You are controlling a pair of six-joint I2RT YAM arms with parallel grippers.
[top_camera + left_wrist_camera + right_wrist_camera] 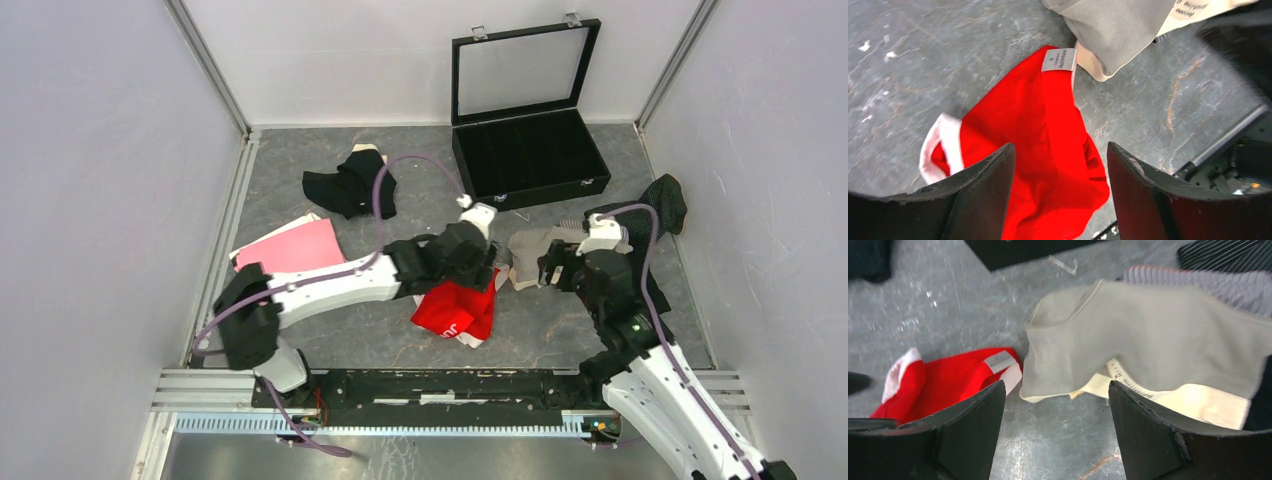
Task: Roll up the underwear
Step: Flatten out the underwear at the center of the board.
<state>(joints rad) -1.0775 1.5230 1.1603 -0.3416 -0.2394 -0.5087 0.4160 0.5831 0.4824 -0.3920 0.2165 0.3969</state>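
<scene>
From above, the left gripper point(478, 275) hangs over the red underwear point(455, 310), which lies crumpled on the surface point(560, 330) near the middle. The right gripper point(540, 270) sits just right of it, over the beige underwear point(528, 248). Counted here are five garments: red, beige, black point(348, 185) far left, pink point(295, 245) left, and pinstriped point(662, 203) far right. There is also one case point(530, 150), lid up.

In the left wrist view the left gripper point(1060, 150) is spread wide and empty, straddling the red underwear point(1048, 140). The beige underwear point(1118, 30) touches its far end. The roll would likely go best if the red piece were flattened first, then one edge pinched and turned tightly.

In the right wrist view the right gripper point(1055, 387) is also wide and empty. It could pin the red underwear point(948, 380) while the other rolls. A grey ribbed cloth point(1198, 282) behind the beige underwear point(1148, 340) may be a sixth garment; that cannot be told.
</scene>
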